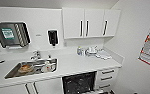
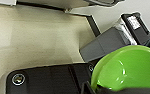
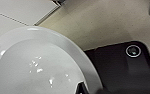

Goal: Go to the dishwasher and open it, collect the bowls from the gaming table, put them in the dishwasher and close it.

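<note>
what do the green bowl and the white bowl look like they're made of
Green bowl: probably plastic, going by its saturated lime colour and soft, even sheen. White bowl: looks like glazed ceramic, glossy with small sharp highlights, though melamine can't be ruled out.

Dishwasher [image 1: 79, 83] interior dark, lower part cut by frame edge; sink [image 1: 13, 72] contents blurred, unidentifiable; green bowl [image 2: 131, 67] and white bowl [image 3: 36, 65] partly cropped.

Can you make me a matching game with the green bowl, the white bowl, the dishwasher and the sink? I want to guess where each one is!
Things:
1. green bowl
2. white bowl
3. dishwasher
4. sink

Places or states:
A. set into the counter, dishes inside
B. in the left wrist view
C. under the counter, open and dark inside
D. in the right wrist view

Pairs: 1-B, 2-D, 3-C, 4-A
</note>
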Available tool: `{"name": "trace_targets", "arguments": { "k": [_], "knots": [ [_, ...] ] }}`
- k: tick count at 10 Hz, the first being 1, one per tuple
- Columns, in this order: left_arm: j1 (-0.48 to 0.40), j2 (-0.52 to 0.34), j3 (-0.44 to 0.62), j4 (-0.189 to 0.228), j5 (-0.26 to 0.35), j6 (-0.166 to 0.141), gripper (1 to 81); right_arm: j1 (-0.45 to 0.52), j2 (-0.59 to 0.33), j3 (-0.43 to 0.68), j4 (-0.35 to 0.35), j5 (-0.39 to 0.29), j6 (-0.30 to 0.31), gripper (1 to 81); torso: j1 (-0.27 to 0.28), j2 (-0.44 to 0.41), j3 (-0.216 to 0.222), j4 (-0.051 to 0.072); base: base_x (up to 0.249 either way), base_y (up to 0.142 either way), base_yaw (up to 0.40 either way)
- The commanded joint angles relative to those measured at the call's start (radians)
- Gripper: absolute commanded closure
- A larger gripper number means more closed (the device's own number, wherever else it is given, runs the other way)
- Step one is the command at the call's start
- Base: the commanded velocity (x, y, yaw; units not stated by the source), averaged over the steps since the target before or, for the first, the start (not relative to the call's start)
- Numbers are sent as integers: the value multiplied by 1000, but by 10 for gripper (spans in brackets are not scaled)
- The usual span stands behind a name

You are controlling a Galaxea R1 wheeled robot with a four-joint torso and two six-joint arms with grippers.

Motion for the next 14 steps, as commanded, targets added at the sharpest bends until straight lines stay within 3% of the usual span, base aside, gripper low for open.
{"name": "trace_targets", "arguments": {
  "k": [1,4,10,14],
  "knots": [
    [-59,-28,17,13,16,-1,811,65,-10,10,-13,-14,0,811,0,0,0,0,121,0,0],
    [-58,-29,17,13,16,-1,811,65,-8,10,-13,-14,0,811,0,0,0,0,125,0,0],
    [-59,-31,20,12,16,-1,811,67,-7,9,-15,-14,0,811,1,0,0,0,120,73,0],
    [-59,-29,20,13,18,-1,811,65,-7,9,-15,-14,0,811,1,0,0,0,101,0,0]
  ]
}}
